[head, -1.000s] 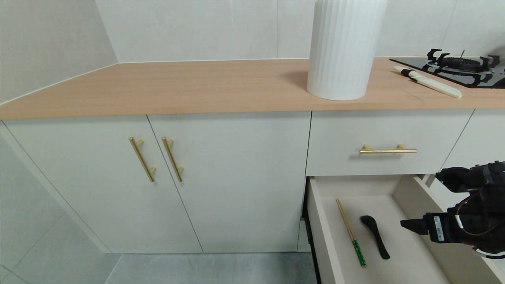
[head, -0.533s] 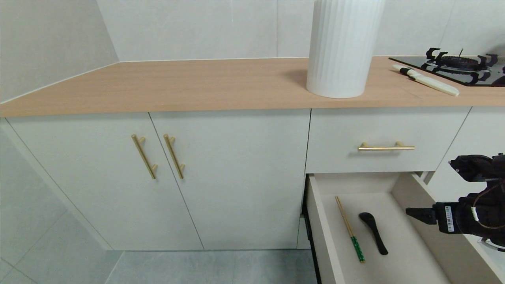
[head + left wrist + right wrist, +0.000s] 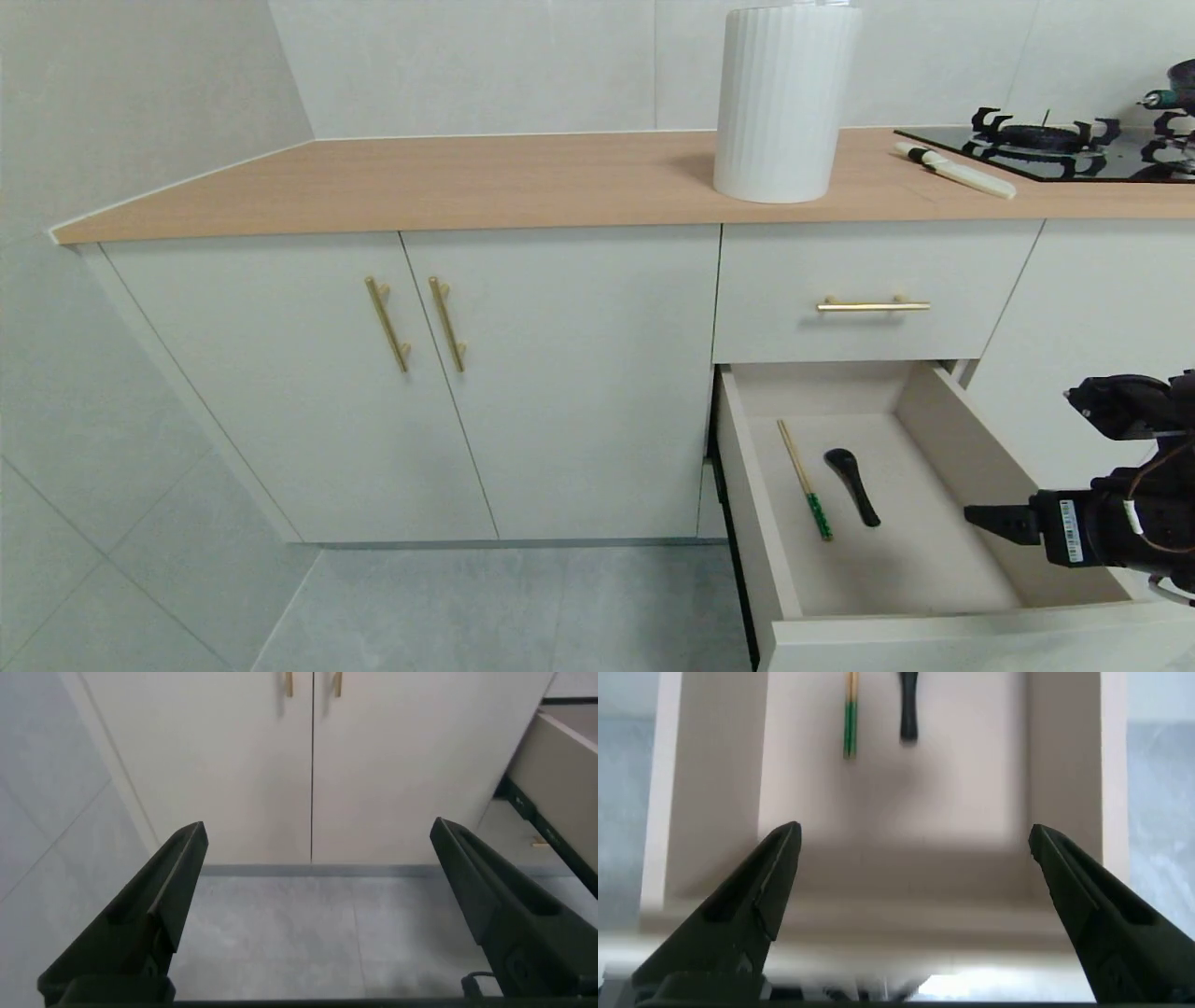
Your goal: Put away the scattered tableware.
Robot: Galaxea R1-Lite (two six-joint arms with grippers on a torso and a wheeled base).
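Note:
The lower drawer (image 3: 745, 509) stands pulled out, with a pair of wooden chopsticks with green ends (image 3: 805, 478) and a black spoon (image 3: 851, 485) lying side by side on its floor. My right gripper (image 3: 1022, 457) hangs open and empty over the drawer's right front corner. In the right wrist view the open gripper (image 3: 915, 833) looks down into the drawer (image 3: 710, 812) at the chopsticks (image 3: 850, 714) and spoon (image 3: 909, 705). My left gripper (image 3: 318, 831) is open and empty, low down, facing the cabinet doors and the floor.
On the wooden counter (image 3: 448, 182) stand a tall white ribbed container (image 3: 782, 103) and a cream-handled knife (image 3: 957, 171) beside the black gas hob (image 3: 1046, 145). The upper drawer (image 3: 873, 304) is closed. Double cabinet doors (image 3: 420, 322) are to the left, over grey floor tiles.
The head camera has pulled back, so the whole scene shifted and the drawer's front edge came into view. My right gripper stays open, now nearer the drawer's front.

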